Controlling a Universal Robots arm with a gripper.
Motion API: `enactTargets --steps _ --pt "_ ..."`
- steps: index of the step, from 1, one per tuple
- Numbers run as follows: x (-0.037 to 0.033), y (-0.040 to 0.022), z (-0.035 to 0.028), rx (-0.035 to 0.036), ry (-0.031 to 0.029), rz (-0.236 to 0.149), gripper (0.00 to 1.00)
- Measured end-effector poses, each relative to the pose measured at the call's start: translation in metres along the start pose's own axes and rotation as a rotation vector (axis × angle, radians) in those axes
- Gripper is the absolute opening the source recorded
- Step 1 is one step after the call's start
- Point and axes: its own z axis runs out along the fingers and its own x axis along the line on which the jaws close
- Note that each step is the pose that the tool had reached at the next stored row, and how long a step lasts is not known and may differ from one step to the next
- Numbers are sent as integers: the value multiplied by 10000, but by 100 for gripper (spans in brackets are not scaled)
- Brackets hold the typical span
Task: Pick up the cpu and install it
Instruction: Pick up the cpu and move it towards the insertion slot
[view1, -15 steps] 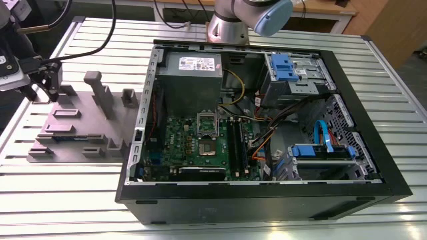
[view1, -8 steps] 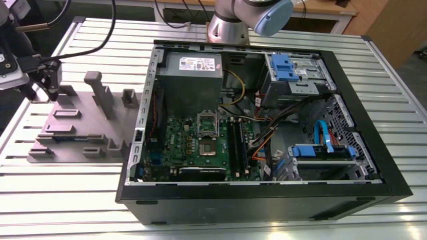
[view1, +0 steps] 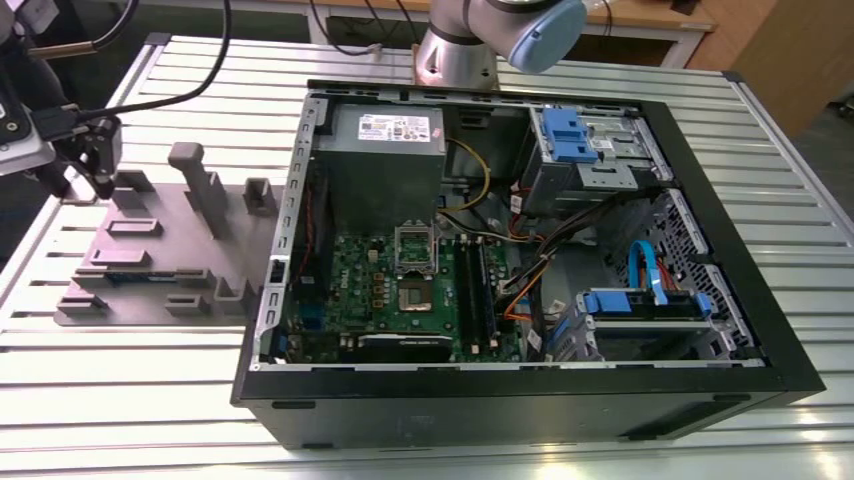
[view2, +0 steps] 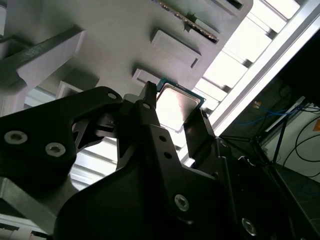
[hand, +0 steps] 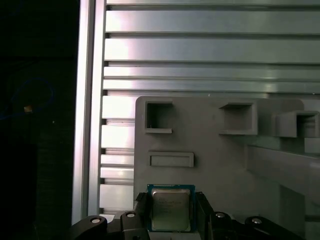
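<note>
Over at the exterior view's left, the black two-fingered gripper (view1: 83, 182) hangs above a corner of the matt grey plastic, post-studded fixture tray (view1: 147, 255), on the side away from the case. In both wrist views its fingers (hand: 142, 206) are pressed against opposite sides of the small, square, shiny silver-grey metal-topped cpu (hand: 170, 209), close to the tray's edge. Bare ribbed aluminium table (view1: 120, 400) lies open beyond that edge. Rightward, just beside the tray, lies the open black steel computer case (view1: 534, 400), its green motherboard (view1: 400, 290) hemmed in by loose cables (view1: 527, 285).
</note>
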Motion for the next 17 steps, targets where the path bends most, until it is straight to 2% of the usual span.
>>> enactTargets --steps 17 --pt "4 5 -101 1 0 0 47"
